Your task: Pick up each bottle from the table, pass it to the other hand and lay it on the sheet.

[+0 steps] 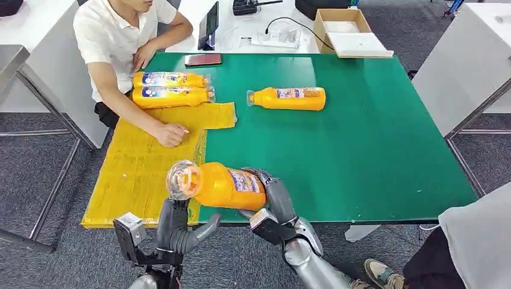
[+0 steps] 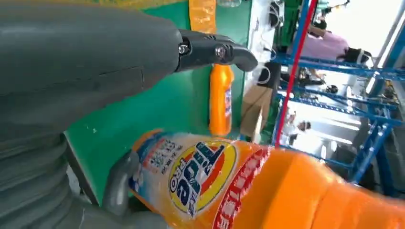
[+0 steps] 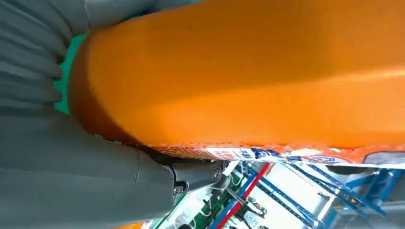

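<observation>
At lower centre, the right robot hand (image 1: 272, 195) grips an orange bottle (image 1: 223, 185) sideways; the left robot hand (image 1: 176, 226) waits open beneath its cap.

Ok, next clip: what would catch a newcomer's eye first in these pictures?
The orange bottle held in the air over the near table edge, the right hand gripping its base end while the left hand sits below its clear cap end. Next, a person's hand resting on the yellow sheet at the table's left, where two bottles already lie at the far end. One more bottle lies alone on the green table.
</observation>
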Available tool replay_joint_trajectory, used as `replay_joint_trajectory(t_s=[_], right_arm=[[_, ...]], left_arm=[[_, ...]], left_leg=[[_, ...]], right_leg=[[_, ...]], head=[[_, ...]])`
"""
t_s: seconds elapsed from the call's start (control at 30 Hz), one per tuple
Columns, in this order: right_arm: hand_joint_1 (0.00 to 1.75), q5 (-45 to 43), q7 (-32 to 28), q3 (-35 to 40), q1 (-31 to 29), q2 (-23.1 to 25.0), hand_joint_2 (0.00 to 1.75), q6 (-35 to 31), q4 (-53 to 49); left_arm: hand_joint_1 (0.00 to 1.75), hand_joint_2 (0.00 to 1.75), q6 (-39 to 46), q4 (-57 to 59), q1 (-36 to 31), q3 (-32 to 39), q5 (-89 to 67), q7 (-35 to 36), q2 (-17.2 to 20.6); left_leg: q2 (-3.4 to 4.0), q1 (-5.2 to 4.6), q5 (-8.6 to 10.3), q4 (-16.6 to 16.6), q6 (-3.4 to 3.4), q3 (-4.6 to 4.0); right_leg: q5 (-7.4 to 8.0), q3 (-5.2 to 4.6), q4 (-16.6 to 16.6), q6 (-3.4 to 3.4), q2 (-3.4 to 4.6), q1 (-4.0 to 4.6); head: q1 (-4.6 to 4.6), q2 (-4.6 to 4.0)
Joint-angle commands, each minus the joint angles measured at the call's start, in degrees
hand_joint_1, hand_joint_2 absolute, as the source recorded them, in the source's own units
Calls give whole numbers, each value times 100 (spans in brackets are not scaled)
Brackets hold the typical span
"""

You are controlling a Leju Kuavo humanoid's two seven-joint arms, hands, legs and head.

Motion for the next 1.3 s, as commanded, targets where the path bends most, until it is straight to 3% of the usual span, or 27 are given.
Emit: replay_joint_trajectory(t_s=[0.03,0.23,0.47,0.73,0.77,0.87,0.9,0.93,1.3], right_arm=[[175,323,50,810,-349,186,175,114,831],[175,455,-5,1411,-472,568,175,120,1789],[175,327,218,1304,-683,646,175,-205,2093],[175,-5,405,1093,-719,695,175,103,2125],[175,375,570,1274,-754,662,175,-348,2147],[175,848,725,1513,-789,577,175,-793,2139],[175,937,741,1581,-778,586,175,-818,2109],[175,1022,765,1627,-767,588,175,-881,2075],[175,1333,833,1999,-658,660,175,-918,1915]], left_arm=[[0,175,-469,-265,15,-58,627,-70,100],[0,175,-1032,-219,-45,-99,1119,-22,0],[0,175,-1197,-93,-64,-180,1195,120,61],[0,175,-995,38,-104,-266,955,175,88],[0,175,-941,61,-106,-261,956,228,77],[0,175,-659,246,-143,-313,690,403,138],[24,175,-553,397,-178,-286,656,511,131],[175,175,-497,483,-210,-278,628,561,124],[175,175,-423,839,-398,-195,557,576,42]], left_leg=[[16,5,-7,-1,-11,16],[15,7,-7,-6,-14,24],[6,7,-6,-2,-12,20],[2,5,-6,-6,-14,23],[0,4,-4,-6,-12,18],[0,1,-2,-6,-9,14],[0,4,-2,-6,-9,14],[1,4,-2,-10,-12,23],[-2,2,-1,-5,-8,10]], right_leg=[[-3,12,-1,-12,7,6],[-4,20,-5,-15,7,8],[-6,16,-2,-13,-4,8],[-8,21,-3,-15,-9,6],[-7,15,-3,-12,-8,4],[-5,11,-2,-10,-7,2],[-3,11,-5,-10,-7,5],[-5,19,-7,-13,-9,6],[-4,7,-3,-9,-8,3]], head=[[0,0],[0,0],[0,2],[0,2],[0,2],[-2,0],[0,2],[0,2],[0,0]])
